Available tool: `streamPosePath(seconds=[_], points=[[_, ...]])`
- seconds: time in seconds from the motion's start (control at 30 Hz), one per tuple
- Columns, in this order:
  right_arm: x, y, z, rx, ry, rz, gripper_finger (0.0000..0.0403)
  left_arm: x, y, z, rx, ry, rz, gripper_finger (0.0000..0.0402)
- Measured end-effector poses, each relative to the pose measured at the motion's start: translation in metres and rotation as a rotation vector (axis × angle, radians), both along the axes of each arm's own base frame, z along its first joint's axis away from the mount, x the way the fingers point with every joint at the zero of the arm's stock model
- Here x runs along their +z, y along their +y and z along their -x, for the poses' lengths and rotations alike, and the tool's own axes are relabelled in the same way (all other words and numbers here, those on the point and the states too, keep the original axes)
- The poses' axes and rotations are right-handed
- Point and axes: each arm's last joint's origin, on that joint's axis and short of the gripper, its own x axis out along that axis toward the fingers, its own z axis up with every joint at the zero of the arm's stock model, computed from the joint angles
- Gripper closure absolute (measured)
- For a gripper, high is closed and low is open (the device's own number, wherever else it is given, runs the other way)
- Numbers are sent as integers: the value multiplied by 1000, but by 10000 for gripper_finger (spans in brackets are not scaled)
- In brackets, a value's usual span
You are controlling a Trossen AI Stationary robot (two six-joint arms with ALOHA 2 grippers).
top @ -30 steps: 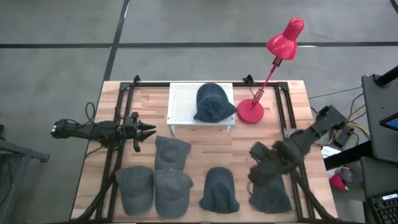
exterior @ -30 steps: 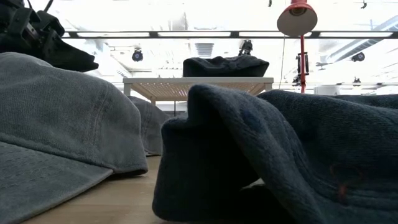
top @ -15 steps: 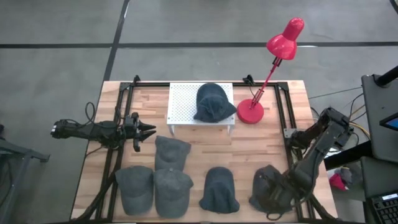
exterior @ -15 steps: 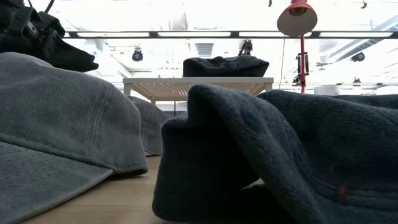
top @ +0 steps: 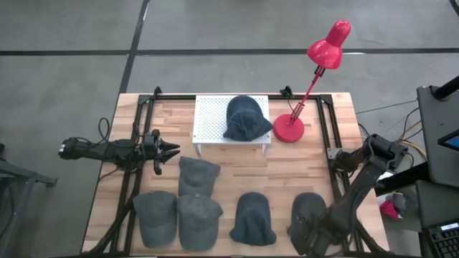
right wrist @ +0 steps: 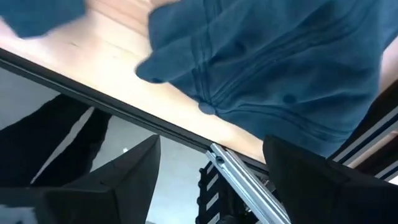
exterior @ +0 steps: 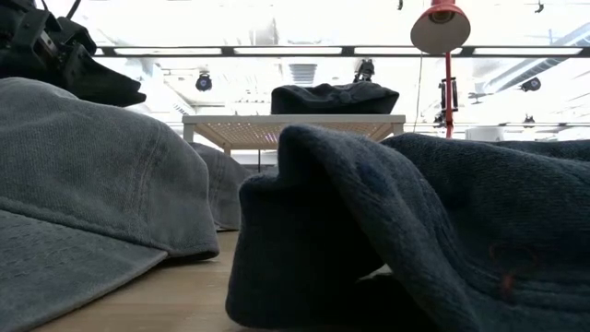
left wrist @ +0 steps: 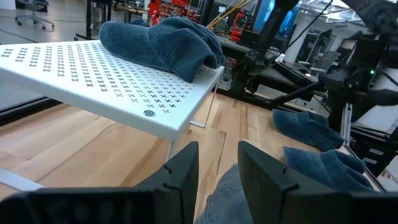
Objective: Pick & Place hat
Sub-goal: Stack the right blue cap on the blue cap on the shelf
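no readable text, no labels, brands, numbers or signs on anything

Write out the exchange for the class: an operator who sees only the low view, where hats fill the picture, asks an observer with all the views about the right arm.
Operator: Where is the right gripper? I can't find it.
Observer: The right gripper is above the rightmost hat, at the table's near right corner.
Operator: Is it gripping that hat?
Observer: No. In the right wrist view its fingers stand wide apart with nothing between them, and the hat lies on the wood beyond.
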Motion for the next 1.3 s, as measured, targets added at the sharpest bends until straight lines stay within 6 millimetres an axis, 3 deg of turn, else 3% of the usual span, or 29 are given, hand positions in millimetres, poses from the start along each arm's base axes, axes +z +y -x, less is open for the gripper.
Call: streamPosePath(seconds=[0.33, 0.87, 1.3], points=[[-22, 8, 3, -23, 58, 70, 118, 0, 0, 0, 3, -13, 59, 287], [-36, 10, 7, -77, 87, 108, 115, 0, 0, 0, -5, 0, -10, 287], [-78, 6, 11, -94, 45, 32, 117, 0, 0, 0, -4, 0, -8, 287]])
